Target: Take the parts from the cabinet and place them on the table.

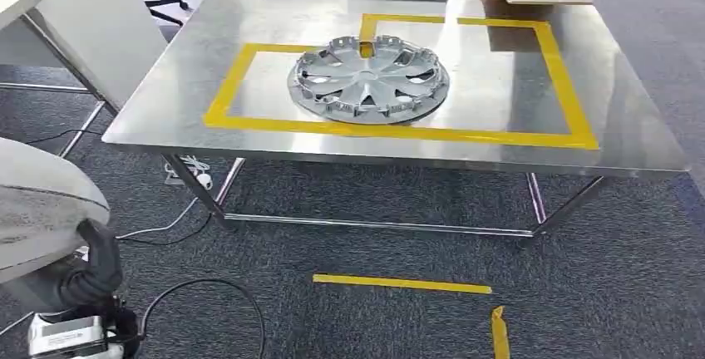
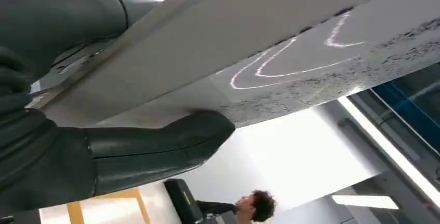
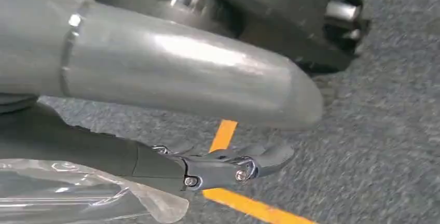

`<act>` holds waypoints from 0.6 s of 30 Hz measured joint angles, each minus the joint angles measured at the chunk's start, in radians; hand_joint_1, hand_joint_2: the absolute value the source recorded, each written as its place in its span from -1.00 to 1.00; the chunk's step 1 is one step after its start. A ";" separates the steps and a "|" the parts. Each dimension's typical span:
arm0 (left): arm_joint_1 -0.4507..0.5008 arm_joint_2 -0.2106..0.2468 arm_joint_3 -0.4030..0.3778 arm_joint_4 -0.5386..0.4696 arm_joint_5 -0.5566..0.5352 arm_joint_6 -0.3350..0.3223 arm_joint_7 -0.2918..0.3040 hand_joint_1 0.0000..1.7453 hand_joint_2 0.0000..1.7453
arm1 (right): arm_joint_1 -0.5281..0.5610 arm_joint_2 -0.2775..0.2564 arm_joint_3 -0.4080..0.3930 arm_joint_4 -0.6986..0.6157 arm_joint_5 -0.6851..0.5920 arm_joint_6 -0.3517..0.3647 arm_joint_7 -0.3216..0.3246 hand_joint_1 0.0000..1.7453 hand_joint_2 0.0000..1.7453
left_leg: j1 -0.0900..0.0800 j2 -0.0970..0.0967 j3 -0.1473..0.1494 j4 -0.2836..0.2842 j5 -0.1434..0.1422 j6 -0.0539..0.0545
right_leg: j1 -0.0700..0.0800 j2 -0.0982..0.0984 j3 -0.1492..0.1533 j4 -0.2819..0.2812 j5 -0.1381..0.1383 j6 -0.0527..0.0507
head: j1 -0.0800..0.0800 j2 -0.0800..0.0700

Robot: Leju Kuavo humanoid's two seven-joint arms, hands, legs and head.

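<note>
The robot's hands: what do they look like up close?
The left hand has a thick, smooth, dark grey thumb. The right hand shows a rounded, glossy silver-grey thumb and slimmer dark fingers jointed with small metal screws.

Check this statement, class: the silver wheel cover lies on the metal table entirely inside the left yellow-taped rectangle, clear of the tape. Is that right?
Not quite. The head view shows the wheel cover on the metal table, but it overlaps the yellow tape: its rim covers the line where the two taped rectangles meet and touches the near strip. It is not clear of the tape.
</note>
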 joint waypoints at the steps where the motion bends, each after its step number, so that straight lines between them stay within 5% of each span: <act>1: 0.001 0.000 0.000 0.000 0.000 0.000 0.000 1.00 1.00 | 0.002 0.000 0.000 0.000 0.001 -0.001 0.002 -1.00 -1.00 | 0.003 0.003 -0.002 0.015 -0.009 -0.005 | -0.003 -0.001 0.010 -0.006 0.000 -0.004 | 0.000 0.000; 2: -0.001 0.000 0.000 0.000 0.000 0.000 0.000 1.00 1.00 | 0.002 0.000 0.000 0.000 0.003 -0.003 0.003 -1.00 -1.00 | 0.004 0.006 -0.019 0.057 -0.030 -0.010 | -0.003 -0.002 0.017 -0.008 -0.004 -0.011 | -0.008 0.000; 4: 0.002 0.000 0.000 0.000 -0.002 0.000 0.000 1.00 1.00 | 0.001 0.000 0.000 0.000 0.003 -0.004 0.004 -1.00 -1.00 | 0.009 0.006 -0.106 0.224 -0.100 -0.018 | -0.003 -0.003 0.027 -0.008 -0.013 -0.019 | -0.008 0.000; 6: 0.003 0.000 0.000 0.000 -0.002 0.000 0.000 1.00 1.00 | 0.002 0.000 0.000 0.000 0.003 -0.005 0.006 -1.00 -1.00 | 0.012 0.006 -0.167 0.316 -0.111 -0.023 | -0.004 -0.003 0.037 -0.007 -0.022 -0.019 | -0.007 0.000; 8: 0.003 0.000 0.000 0.000 -0.002 0.000 0.000 1.00 1.00 | 0.003 0.000 0.000 0.000 0.004 -0.006 0.006 -1.00 -1.00 | 0.016 0.007 -0.142 0.233 -0.026 -0.025 | -0.005 0.000 0.055 -0.007 -0.034 -0.014 | -0.006 0.000; 10: 0.003 0.000 0.000 0.000 -0.002 0.000 0.000 1.00 1.00 | 0.004 0.000 0.000 0.000 0.006 -0.006 0.006 -1.00 -1.00 | 0.019 0.009 -0.074 0.056 0.075 -0.023 | -0.006 0.002 0.072 -0.007 -0.050 -0.004 | -0.007 0.000; 12: 0.000 0.000 0.000 -0.001 -0.002 0.000 0.000 1.00 1.00 | 0.000 0.000 0.000 0.000 0.006 -0.006 0.006 -1.00 -1.00 | 0.013 0.009 -0.057 0.023 0.040 -0.010 | 0.000 0.004 0.066 0.000 -0.061 0.013 | -0.011 0.000; 16: 0.005 0.000 0.001 -0.001 -0.001 -0.002 0.000 1.00 1.00 | 0.000 0.000 0.000 0.000 0.007 -0.007 0.006 -1.00 -1.00 | 0.015 0.008 -0.050 0.018 0.034 0.014 | -0.005 0.000 0.067 -0.002 -0.076 0.033 | -0.003 0.000; 18: 0.004 0.000 0.001 -0.001 -0.002 -0.002 0.000 1.00 1.00 | -0.001 0.000 0.000 0.000 0.007 -0.007 0.005 -1.00 -1.00 | 0.014 0.011 -0.041 0.018 0.025 0.028 | -0.004 -0.002 0.005 0.115 -0.130 0.034 | 0.004 0.000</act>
